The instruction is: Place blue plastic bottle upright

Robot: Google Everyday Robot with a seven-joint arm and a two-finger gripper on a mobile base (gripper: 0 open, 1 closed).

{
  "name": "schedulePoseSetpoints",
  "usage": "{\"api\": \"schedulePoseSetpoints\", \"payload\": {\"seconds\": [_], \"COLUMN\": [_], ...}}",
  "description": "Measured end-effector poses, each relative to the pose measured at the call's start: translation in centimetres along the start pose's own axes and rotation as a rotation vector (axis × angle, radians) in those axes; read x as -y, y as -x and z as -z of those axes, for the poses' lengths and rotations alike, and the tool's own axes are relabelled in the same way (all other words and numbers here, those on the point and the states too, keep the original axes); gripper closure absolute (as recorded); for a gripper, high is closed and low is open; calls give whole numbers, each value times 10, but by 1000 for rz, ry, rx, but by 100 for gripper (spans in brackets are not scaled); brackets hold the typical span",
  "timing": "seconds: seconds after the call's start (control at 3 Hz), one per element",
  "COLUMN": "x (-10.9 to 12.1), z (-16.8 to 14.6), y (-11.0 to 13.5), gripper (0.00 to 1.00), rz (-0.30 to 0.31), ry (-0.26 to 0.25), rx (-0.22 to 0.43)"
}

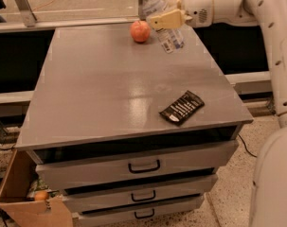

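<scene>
Caught the end effector (161,14) over the far right of the surface (110,89), fingers closed tight on the blue plastic bottle (171,39). Found that bottle tilted, top leaning left, just beside the red apple (140,31). Spotted a dark packet (182,107) lying flat near the front edge, well apart.

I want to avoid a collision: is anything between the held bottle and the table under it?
Nothing visible. The gripper holds the blue plastic bottle tilted above the table, near its far edge. The apple sits close beside it, and the dark packet lies near the front.
</scene>
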State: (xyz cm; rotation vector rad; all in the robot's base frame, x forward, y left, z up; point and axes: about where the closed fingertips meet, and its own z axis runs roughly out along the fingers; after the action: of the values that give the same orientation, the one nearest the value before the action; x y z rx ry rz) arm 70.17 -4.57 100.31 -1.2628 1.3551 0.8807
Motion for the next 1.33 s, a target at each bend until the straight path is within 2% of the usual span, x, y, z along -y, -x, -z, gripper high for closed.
{"api": "schedulePoseSetpoints", "payload": {"seconds": [0.33, 0.67, 1.33], "x": [-6, -8, -7], "z": [26, 49, 83], "y": [-16, -31, -52], "gripper": [100, 100, 100], "rz": [-20, -43, -93], "ry": [4, -14, -87], "rx": [75, 157, 306]}}
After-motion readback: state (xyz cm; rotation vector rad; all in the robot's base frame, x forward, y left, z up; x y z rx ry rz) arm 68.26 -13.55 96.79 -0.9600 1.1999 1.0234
